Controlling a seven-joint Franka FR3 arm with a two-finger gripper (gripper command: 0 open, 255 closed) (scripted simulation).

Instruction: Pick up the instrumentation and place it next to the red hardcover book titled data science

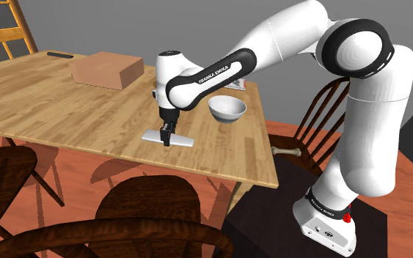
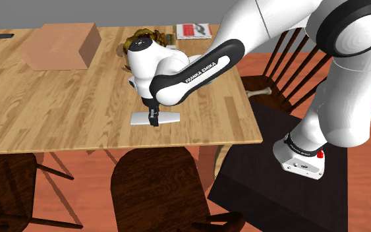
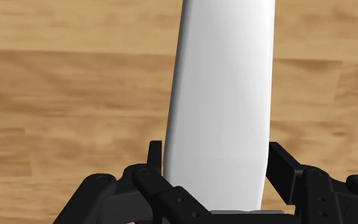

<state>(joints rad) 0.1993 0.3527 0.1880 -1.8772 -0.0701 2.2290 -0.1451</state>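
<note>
Pale wood-grained worktop (image 1: 50, 110) lies below the pincer (image 1: 167, 139). Its black fingers (image 3: 155, 159) clasp a smooth, flat, white oblong instrument (image 3: 222, 83) by both long edges.

The table (image 1: 65, 110) is showing pale wood with a streaky grain, matt all over; held in the gripper, the tool (image 3: 222, 95) is looking plain white and smooth with a soft sheen, its material not plain; the box (image 1: 106, 69) on the table is looking like dull brown cardboard; the bowl (image 1: 227, 110) on it is gleaming white and glossy; the chairs (image 1: 146, 205) at the table are shining as dark polished wood; the gripper (image 1: 168, 137) over the table is looking matt black.
</note>
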